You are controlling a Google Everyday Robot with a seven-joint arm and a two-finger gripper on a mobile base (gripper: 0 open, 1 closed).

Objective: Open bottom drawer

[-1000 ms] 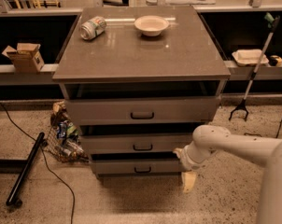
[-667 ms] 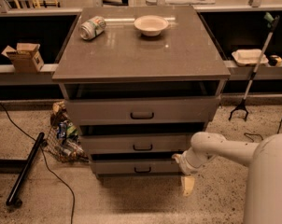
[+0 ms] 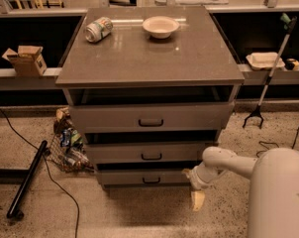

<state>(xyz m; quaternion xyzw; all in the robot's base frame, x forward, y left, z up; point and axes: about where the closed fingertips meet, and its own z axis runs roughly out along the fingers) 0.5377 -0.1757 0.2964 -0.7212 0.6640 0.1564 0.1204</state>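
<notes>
The bottom drawer (image 3: 134, 178) is the lowest of three grey drawer fronts, with a small black loop handle (image 3: 151, 180) at its centre. It sits slightly out, with a dark gap above it. My gripper (image 3: 196, 197) hangs at the end of the white arm, low and to the right of the drawer's right end, its pale fingertips (image 3: 197, 200) pointing down at the floor. It is apart from the handle.
The cabinet top (image 3: 149, 58) carries a tipped can (image 3: 98, 29) and a white bowl (image 3: 160, 26). A net bag of litter (image 3: 68, 145) lies left of the cabinet, beside a black pole (image 3: 26, 180) and a cable. A grabber tool (image 3: 268, 78) leans at the right.
The arm has moved down and to the left and the gripper has shifted slightly left. The drawers look unchanged.
</notes>
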